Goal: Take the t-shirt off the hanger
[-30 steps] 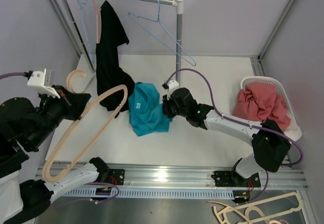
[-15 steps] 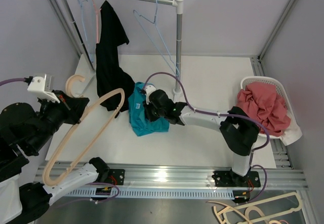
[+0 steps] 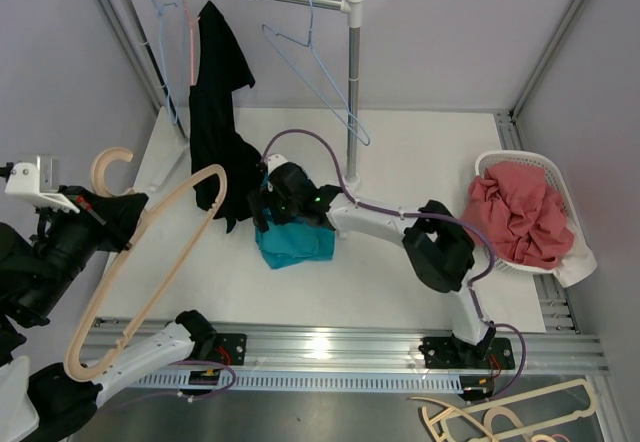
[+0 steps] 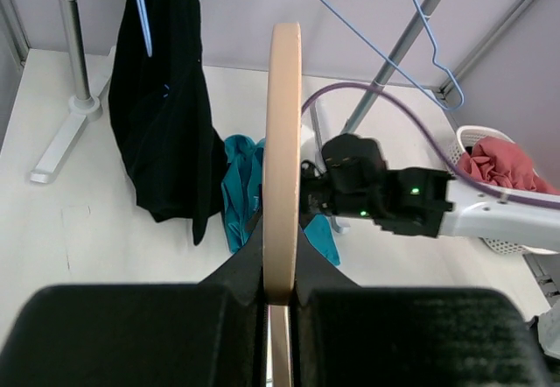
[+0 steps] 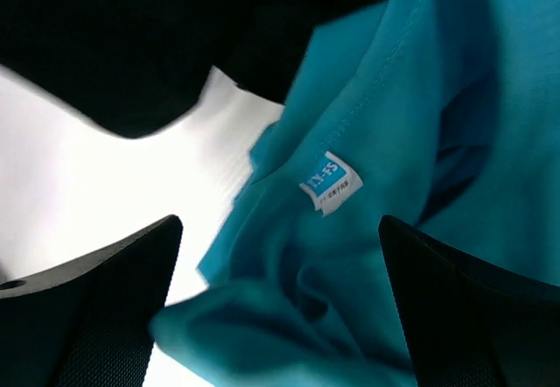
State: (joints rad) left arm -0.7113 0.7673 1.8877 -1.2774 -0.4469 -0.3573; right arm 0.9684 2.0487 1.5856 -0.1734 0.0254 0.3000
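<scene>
The teal t-shirt (image 3: 300, 242) lies crumpled on the white table, apart from the beige wooden hanger (image 3: 213, 184). My left gripper (image 3: 120, 207) at the far left is shut on that hanger (image 4: 283, 142) near its neck and holds it in the air; the left wrist view shows both jaws pressed against the wood (image 4: 282, 264). My right gripper (image 3: 275, 207) hovers just over the shirt's upper left part. Its fingers (image 5: 87, 291) stand wide apart with teal cloth (image 5: 385, 142) and a white label below them, not pinched.
A black garment (image 3: 215, 112) hangs from the rack (image 3: 352, 82) and drapes down next to the teal shirt. Blue wire hangers (image 3: 320, 72) dangle from the rail. A white basket (image 3: 565, 197) with pink clothes (image 3: 515, 212) stands at the right.
My right gripper moved left across the teal shirt and opened, letting the cloth go. My left arm drew the hanger further left, away from the shirt.
</scene>
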